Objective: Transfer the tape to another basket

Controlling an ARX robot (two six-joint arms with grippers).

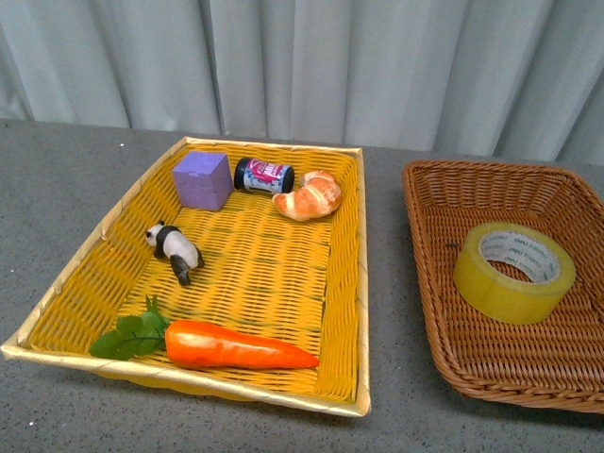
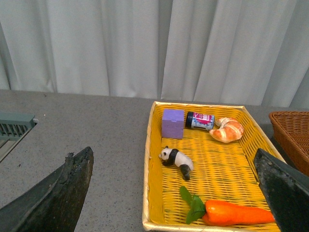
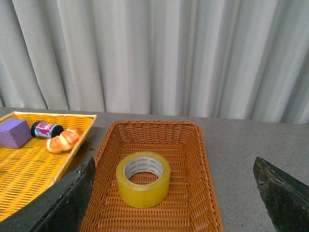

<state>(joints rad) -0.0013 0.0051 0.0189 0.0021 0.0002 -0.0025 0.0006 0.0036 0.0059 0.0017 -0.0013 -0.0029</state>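
Note:
The yellow tape [image 1: 514,271] lies flat inside the brown wicker basket [image 1: 440,321] on the right of the table. From the right wrist the tape [image 3: 143,179] sits in the basket [image 3: 195,169] between and beyond the fingers. My right gripper [image 3: 176,198] is open, held back from the basket with nothing in it. My left gripper [image 2: 176,193] is open too, held back from the yellow basket [image 2: 148,193]. A corner of the brown basket [image 2: 289,135] shows in the left wrist view. Neither arm appears in the front view.
The yellow woven basket [image 1: 344,311] on the left holds a purple cube [image 1: 202,179], a small jar [image 1: 264,176], a croissant [image 1: 309,195], a toy panda [image 1: 175,249] and a carrot [image 1: 231,345]. A grey curtain hangs behind the grey table. A vent grille [image 2: 14,124] lies far left.

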